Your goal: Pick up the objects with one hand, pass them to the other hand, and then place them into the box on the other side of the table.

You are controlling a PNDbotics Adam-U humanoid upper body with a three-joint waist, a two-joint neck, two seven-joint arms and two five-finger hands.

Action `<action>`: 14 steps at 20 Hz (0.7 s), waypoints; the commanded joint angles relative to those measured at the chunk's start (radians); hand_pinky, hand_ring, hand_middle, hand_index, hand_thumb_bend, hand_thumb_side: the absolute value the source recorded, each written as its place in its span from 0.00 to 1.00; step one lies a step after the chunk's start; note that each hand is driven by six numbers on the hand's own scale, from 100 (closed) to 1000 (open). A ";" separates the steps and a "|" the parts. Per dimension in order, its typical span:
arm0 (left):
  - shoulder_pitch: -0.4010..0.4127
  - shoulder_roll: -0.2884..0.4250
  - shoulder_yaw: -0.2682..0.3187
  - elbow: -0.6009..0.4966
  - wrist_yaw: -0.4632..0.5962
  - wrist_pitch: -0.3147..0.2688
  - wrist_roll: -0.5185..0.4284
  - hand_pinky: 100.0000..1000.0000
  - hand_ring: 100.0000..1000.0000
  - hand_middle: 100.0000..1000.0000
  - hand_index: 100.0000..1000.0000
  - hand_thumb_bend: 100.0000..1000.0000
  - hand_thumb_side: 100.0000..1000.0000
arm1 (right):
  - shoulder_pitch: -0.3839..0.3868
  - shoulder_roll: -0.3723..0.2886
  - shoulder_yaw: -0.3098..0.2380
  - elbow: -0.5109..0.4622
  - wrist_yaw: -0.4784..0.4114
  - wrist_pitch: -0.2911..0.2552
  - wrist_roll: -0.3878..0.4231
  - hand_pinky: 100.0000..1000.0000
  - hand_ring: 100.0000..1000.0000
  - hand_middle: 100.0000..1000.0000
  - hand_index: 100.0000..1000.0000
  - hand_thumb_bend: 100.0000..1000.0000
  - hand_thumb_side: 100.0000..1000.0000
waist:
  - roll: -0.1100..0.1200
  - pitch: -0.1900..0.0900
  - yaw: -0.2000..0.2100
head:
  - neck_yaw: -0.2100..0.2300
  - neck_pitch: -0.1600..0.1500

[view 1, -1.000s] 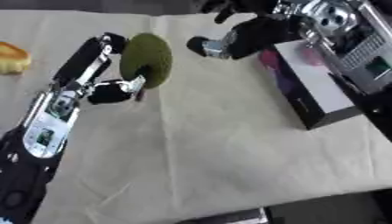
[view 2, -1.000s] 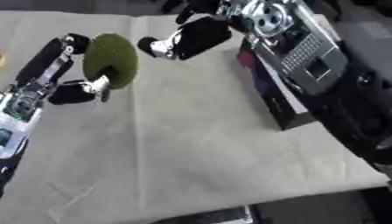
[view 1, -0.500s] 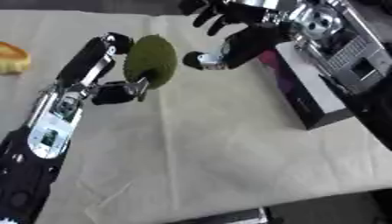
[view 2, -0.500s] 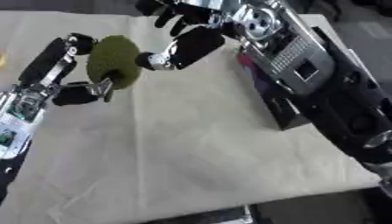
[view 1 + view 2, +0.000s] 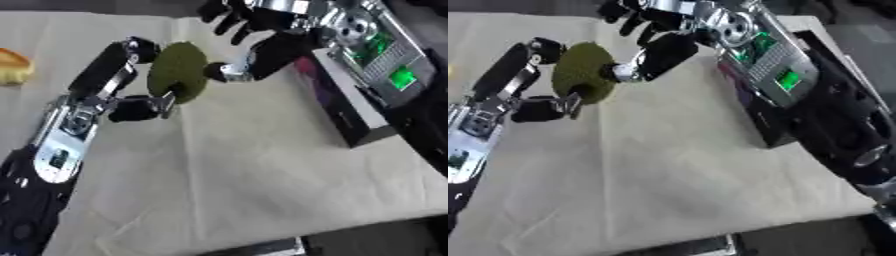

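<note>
The olive-green, oval, fuzzy fruit (image 5: 178,71) is being held above the cream cloth-covered table (image 5: 262,165) by the left hand (image 5: 122,87), fingers and thumb curled round it. The right hand (image 5: 254,42) is being brought in closer than a second ago; its thumb is now touching the fruit's right edge, while the fingers are being kept spread above. The handover is judged to be starting. The dark rectangular box (image 5: 346,112) is waiting on the right.
</note>
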 commanded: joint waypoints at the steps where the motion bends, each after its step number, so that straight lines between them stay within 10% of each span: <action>1: -0.027 -0.009 -0.006 -0.036 0.011 -0.002 -0.007 0.62 0.54 0.35 0.42 0.00 0.28 | -0.017 -0.008 -0.004 0.001 0.009 -0.009 0.004 0.78 0.87 0.90 0.94 0.35 0.23 | -0.012 -0.011 0.000 | -0.004 0.005; 14: -0.034 -0.014 -0.025 -0.070 0.009 -0.017 -0.013 0.63 0.54 0.36 0.42 0.00 0.21 | 0.003 -0.020 0.008 -0.002 -0.004 -0.025 0.049 0.78 0.86 0.84 0.89 0.34 0.22 | -0.013 -0.006 0.002 | -0.006 0.005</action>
